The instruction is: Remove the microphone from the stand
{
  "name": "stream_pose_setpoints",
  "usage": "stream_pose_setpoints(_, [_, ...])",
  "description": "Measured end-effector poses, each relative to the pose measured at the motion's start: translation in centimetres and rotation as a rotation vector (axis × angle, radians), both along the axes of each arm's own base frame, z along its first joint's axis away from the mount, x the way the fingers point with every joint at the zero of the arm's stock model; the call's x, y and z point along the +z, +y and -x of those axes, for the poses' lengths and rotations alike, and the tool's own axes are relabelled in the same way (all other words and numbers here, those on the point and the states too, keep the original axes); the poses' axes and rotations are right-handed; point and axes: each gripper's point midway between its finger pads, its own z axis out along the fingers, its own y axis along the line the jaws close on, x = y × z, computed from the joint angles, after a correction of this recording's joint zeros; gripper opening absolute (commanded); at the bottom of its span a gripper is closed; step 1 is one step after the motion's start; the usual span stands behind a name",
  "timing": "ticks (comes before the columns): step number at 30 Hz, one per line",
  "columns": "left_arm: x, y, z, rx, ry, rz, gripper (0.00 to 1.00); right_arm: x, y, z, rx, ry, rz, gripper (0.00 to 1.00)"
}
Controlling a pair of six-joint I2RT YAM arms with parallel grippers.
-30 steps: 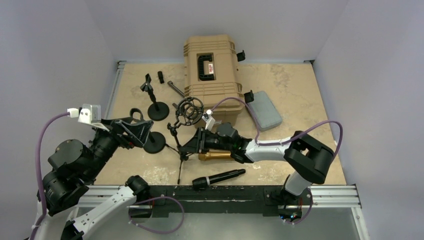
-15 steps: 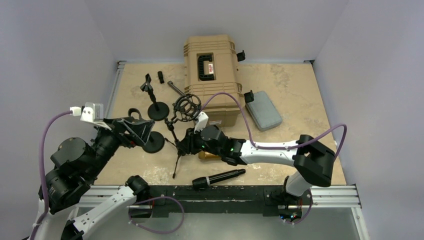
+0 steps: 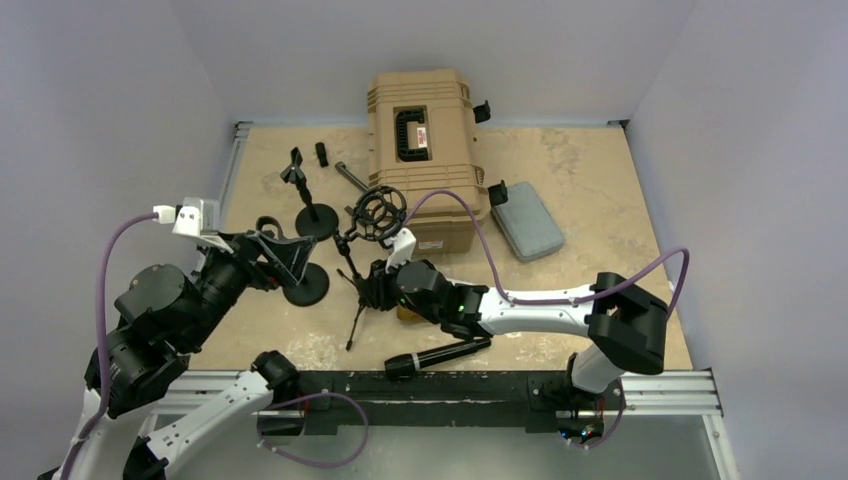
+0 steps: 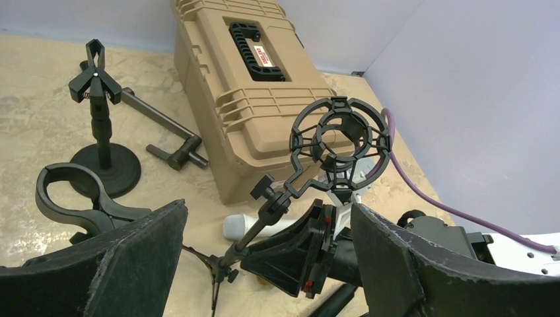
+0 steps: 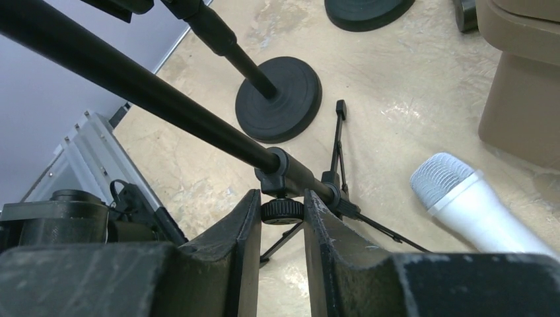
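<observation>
The right wrist camera shows what the overhead one hides: the right gripper (image 5: 282,201) is clenched on the small knob of the tripod stand (image 5: 165,105), a finger pressed to each side. The white microphone (image 5: 472,205) lies on the table just beside the stand's legs. The left wrist view catches the shock mount (image 4: 337,139) at the stand's top, framed by the left gripper (image 4: 267,221), which is spread wide and grasps nothing.
</observation>
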Motion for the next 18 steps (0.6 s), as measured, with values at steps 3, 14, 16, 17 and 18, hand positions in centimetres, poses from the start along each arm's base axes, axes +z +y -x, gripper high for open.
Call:
stream_pose_setpoints(3, [-0.1, -0.1, -0.1, 0.000, 0.004, -0.003, 0.91, 0.0, 0.1, 0.3, 0.020, 0.003, -0.008, 0.39])
stream_pose_setpoints(14, [-0.6, -0.3, -0.4, 0.000, 0.015, -0.012, 0.91, -0.5, -2.6, 2.6, 0.129, 0.158, -0.116, 0.52])
stream_pose_setpoints(16, [-0.6, -0.4, -0.4, 0.000, 0.015, -0.013, 0.91, 0.7, -3.3, 2.0, 0.127, 0.200, -0.207, 0.52])
stream_pose_setpoints(17, [-0.7, -0.4, -0.4, 0.000, 0.015, -0.013, 0.91, 1.2, -3.5, 1.6, 0.125, 0.224, -0.251, 0.51])
stream_pose_setpoints(18, [-0.7, -0.4, -0.4, 0.000, 0.016, -0.014, 0.91, 1.5, -3.7, 1.3, 0.121, 0.243, -0.283, 0.51])
